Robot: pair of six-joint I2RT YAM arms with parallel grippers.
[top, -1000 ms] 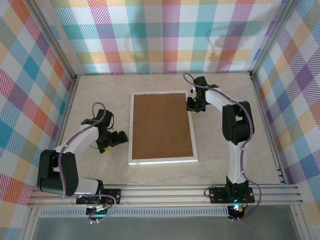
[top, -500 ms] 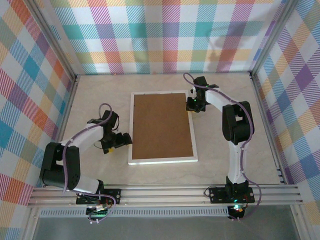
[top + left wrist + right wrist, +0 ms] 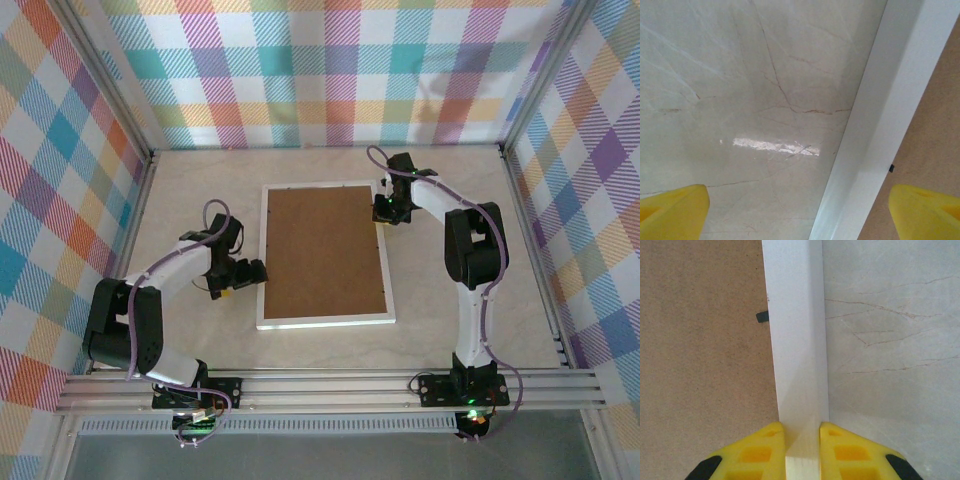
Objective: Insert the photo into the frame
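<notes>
The white frame (image 3: 262, 255) lies flat in the middle of the table with a plain brown backing board (image 3: 322, 250) filling it. The photo is hidden. My right gripper (image 3: 381, 210) is at the frame's right edge near the far corner; in the right wrist view it (image 3: 801, 432) is shut on the white edge (image 3: 795, 340), one yellow finger on each side. My left gripper (image 3: 250, 272) is at the frame's left edge. In the left wrist view it (image 3: 797, 200) is open, its yellow fingers (image 3: 675, 212) spread across the white edge (image 3: 890, 100).
The marble tabletop (image 3: 200, 200) lies bare to the left and right of the frame. Checked walls enclose the table on three sides. A small black tab (image 3: 762, 316) sits on the backing board (image 3: 700, 340) beside the frame's right edge.
My left arm has moved a little to the right, its open gripper now at the frame's left edge. The right arm and the frame have stayed put.
</notes>
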